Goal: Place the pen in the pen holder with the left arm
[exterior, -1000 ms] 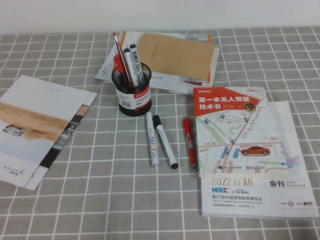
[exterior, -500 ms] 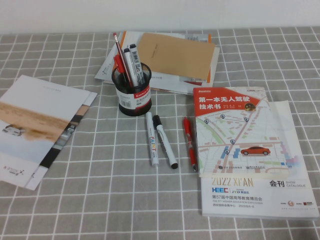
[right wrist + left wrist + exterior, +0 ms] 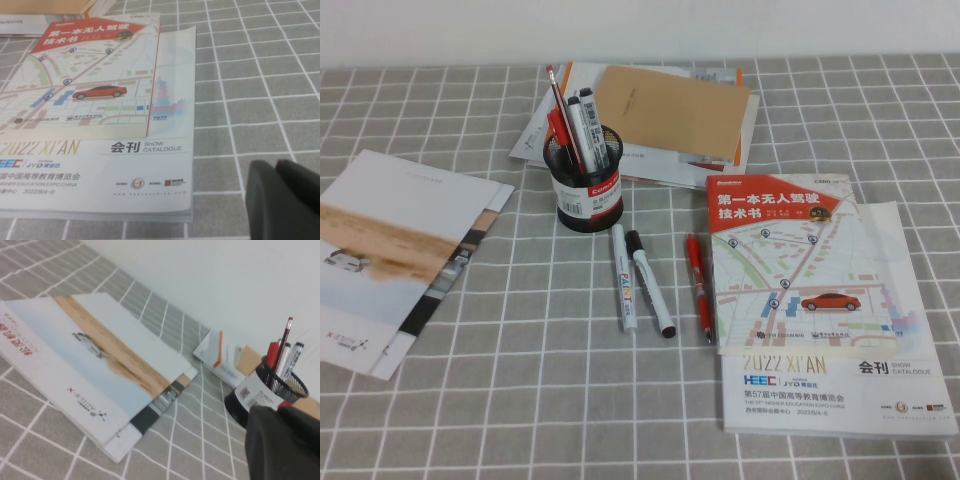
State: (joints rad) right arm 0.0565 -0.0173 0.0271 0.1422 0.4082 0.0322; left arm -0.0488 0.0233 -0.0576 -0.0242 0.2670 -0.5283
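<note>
High view – pen: thick all-white marker with white cap and multicoloured lettering point(image 3: 623, 277) lies flat on the grey checked cloth of the tabletop point(image 3: 520, 400), cap end toward the holder, just in front of it and apart from it.
High view – neighbours: white marker with black cap and ends point(image 3: 649, 283) lies just beside the pen on its right, nearly parallel; slim red pen point(image 3: 698, 287) further right, beside the show catalogue with the red car cover point(image 3: 800, 300).
High view – holder: small round black wire-mesh cup with red-and-white label band point(image 3: 587, 188) stands upright, already holding several pens; a stack of papers topped by a brown envelope point(image 3: 670, 110) lies behind it, a white brochure point(image 3: 395, 250) well to the left.
High view – arms: neither end effector is in this view.
Left wrist view – left end effector point(image 3: 282, 442): only a dark blurred mass at the frame corner, near the holder point(image 3: 260, 392); grip state cannot be told; pen not in this view.
Right wrist view – right end effector point(image 3: 282, 197): dark mass over the cloth beside the catalogue point(image 3: 100, 125); grip state cannot be told; looks parked.
Handling (judgement): light, rigid, smooth plastic barrel, likely to roll or slip; not fragile.
Grasp (judgement): across the barrel at mid-length; little clearance on the black-capped marker's side.
Insertion (judgement): cup crowded, so aim for the free gap.
</note>
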